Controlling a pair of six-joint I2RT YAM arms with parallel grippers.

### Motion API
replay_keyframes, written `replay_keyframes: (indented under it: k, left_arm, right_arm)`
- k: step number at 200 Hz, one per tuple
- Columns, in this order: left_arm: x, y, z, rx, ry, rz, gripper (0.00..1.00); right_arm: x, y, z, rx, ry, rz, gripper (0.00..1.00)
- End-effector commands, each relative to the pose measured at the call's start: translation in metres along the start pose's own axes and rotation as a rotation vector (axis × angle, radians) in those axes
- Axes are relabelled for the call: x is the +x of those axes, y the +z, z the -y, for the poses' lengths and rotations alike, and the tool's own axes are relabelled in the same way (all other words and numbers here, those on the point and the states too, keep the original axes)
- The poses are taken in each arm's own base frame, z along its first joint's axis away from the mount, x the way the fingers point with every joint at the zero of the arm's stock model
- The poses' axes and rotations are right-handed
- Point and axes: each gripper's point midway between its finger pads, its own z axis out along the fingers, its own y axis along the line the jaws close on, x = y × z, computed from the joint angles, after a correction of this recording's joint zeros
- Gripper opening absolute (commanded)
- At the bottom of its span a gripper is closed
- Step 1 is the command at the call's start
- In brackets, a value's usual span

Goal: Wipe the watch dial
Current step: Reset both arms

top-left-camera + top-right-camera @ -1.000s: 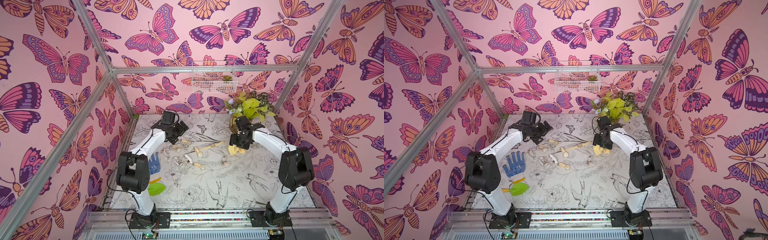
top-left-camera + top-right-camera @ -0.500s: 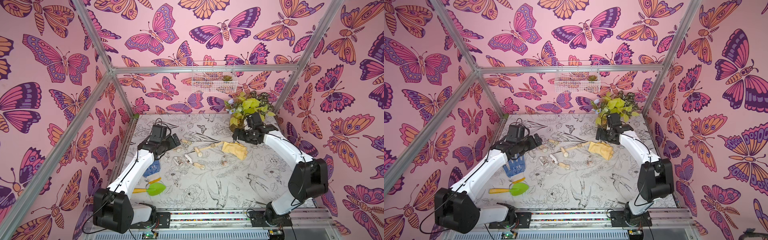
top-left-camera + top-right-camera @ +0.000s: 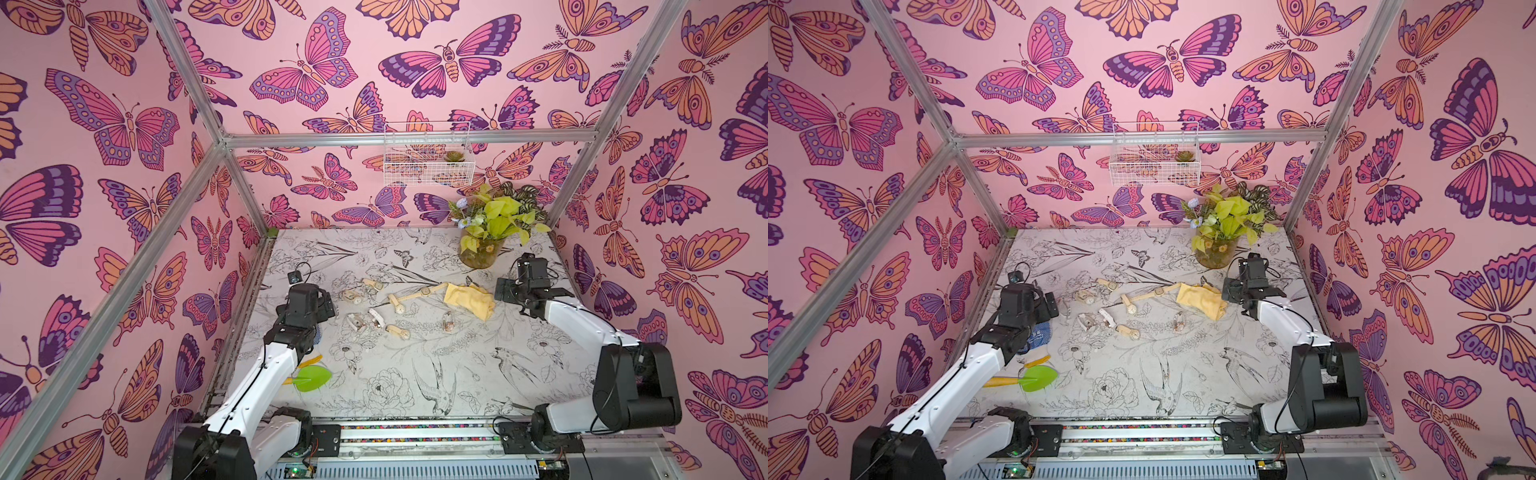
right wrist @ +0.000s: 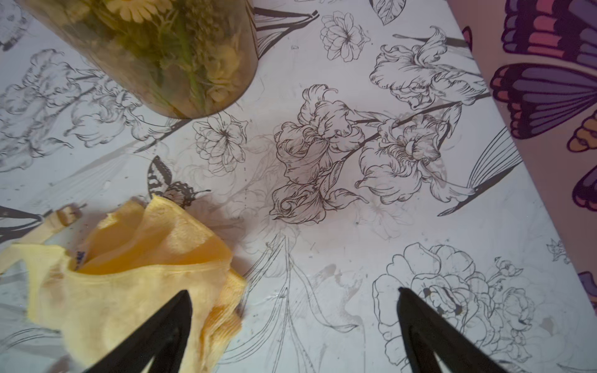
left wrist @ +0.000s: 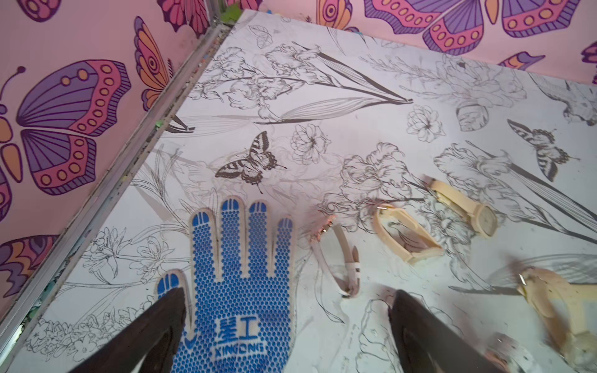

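Right gripper (image 4: 292, 290): released, empty. The yellow cloth (image 4: 129, 264) lies just beside it, available for wiping. Left gripper (image 5: 287, 292): released, empty.

Watches (image 3: 398, 308), cloth (image 3: 467, 300) and vase (image 3: 478, 255) crowd the far half; near tabletop (image 3: 415, 365) lies open

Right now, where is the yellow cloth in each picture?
In a top view: yellow cloth lies right of centre.
In a top view: same place.
Left wrist: not in it.
Right wrist: crumpled, near the glass vase.
Shared landmark: that glass vase.
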Motion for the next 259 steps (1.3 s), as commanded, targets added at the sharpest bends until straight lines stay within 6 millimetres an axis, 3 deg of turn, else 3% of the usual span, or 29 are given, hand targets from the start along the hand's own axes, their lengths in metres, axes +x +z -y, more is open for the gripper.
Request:
replay_keyframes:
  k: [1, 20, 39, 60, 66, 92, 106, 116, 149, 179, 189, 206, 259]
  left_arm:
    - [-0.012, 0.01, -0.006, 0.016, -0.008, 0.095, 1.0]
    - [-0.006, 0.021, -0.006, 0.029, 0.023, 0.116, 1.0]
    - [-0.014, 0.031, -0.006, 0.037, 0.035, 0.193, 1.0]
    - [-0.009, 0.051, -0.006, 0.035, 0.045, 0.223, 1.0]
    - [0.002, 0.063, -0.004, 0.04, 0.056, 0.193, 1.0]
    - [-0.005, 0.08, 0.004, 0.039, 0.121, 0.182, 1.0]
    - [-0.011, 0.08, 0.005, 0.074, 0.117, 0.248, 1.0]
    - [-0.005, 0.084, 0.004, 0.099, 0.105, 0.289, 1.0]
    - [0.0, 0.086, 0.007, 0.123, 0.109, 0.267, 1.0]
    - [0.004, 0.087, 0.011, 0.15, 0.127, 0.281, 1.0]
    - [0.007, 0.087, 0.013, 0.161, 0.136, 0.284, 1.0]
    - [0.007, 0.086, 0.013, 0.161, 0.134, 0.28, 1.0]
    - [0.006, 0.086, 0.013, 0.162, 0.134, 0.285, 1.0]
  right_arm:
    - [-0.024, 0.005, 0.007, 0.051, -0.057, 0.162, 0.99]
    - [-0.016, 0.013, 0.01, 0.063, -0.05, 0.221, 0.99]
    - [-0.01, 0.02, 0.01, 0.061, -0.057, 0.251, 0.99]
    - [-0.018, 0.014, 0.013, 0.071, -0.039, 0.334, 0.99]
    - [-0.019, 0.013, 0.014, 0.076, -0.033, 0.354, 0.99]
    - [-0.015, 0.006, 0.006, 0.096, -0.061, 0.458, 0.99]
    - [-0.011, 0.005, 0.01, 0.106, -0.048, 0.447, 0.99]
    - [-0.012, 0.005, 0.01, 0.104, -0.045, 0.447, 0.99]
    - [-0.013, 0.012, 0.013, 0.085, -0.023, 0.412, 0.99]
    - [0.002, 0.008, 0.019, 0.055, 0.02, 0.481, 0.99]
    - [-0.003, 0.005, 0.018, 0.049, 0.021, 0.555, 0.99]
    - [0.001, 0.011, 0.019, 0.054, 0.022, 0.466, 0.99]
    - [-0.001, 0.01, 0.019, 0.05, 0.026, 0.481, 0.99]
